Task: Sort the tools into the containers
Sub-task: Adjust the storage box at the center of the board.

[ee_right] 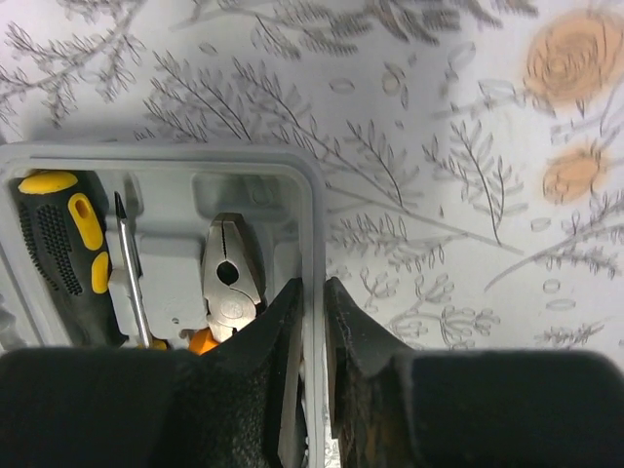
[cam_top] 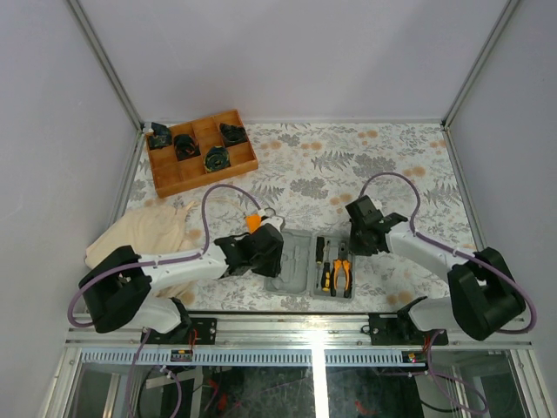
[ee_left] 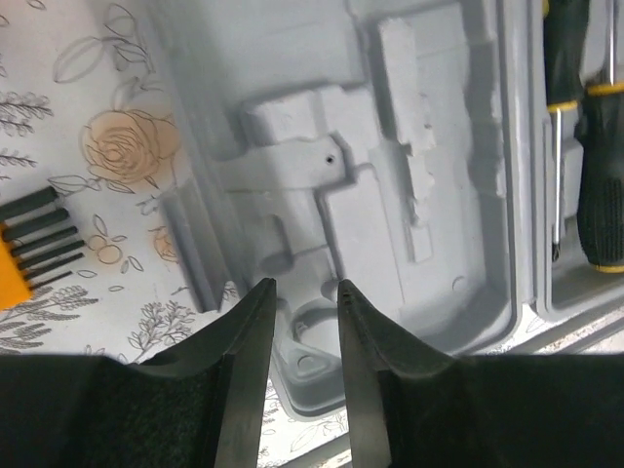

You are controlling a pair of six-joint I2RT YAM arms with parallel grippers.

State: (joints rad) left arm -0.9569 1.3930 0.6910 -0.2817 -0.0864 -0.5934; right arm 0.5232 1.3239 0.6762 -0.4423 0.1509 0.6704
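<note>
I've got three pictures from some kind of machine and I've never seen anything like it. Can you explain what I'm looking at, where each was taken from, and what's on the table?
This is a robot: a left arm and a right arm bolted at the near edge of a flowered table. The wide picture looks down from above. The other two come from a camera on each wrist, so the dark prongs at the bottom are that hand's own fingers. On the table lies an open grey case: one half empty, the other holding screwdrivers and orange-handled pliers. At the back left sits a wooden tray of black parts, with a beige cloth nearer. The left hand hovers open over the empty half. The right hand pinches the case's rim.
</note>
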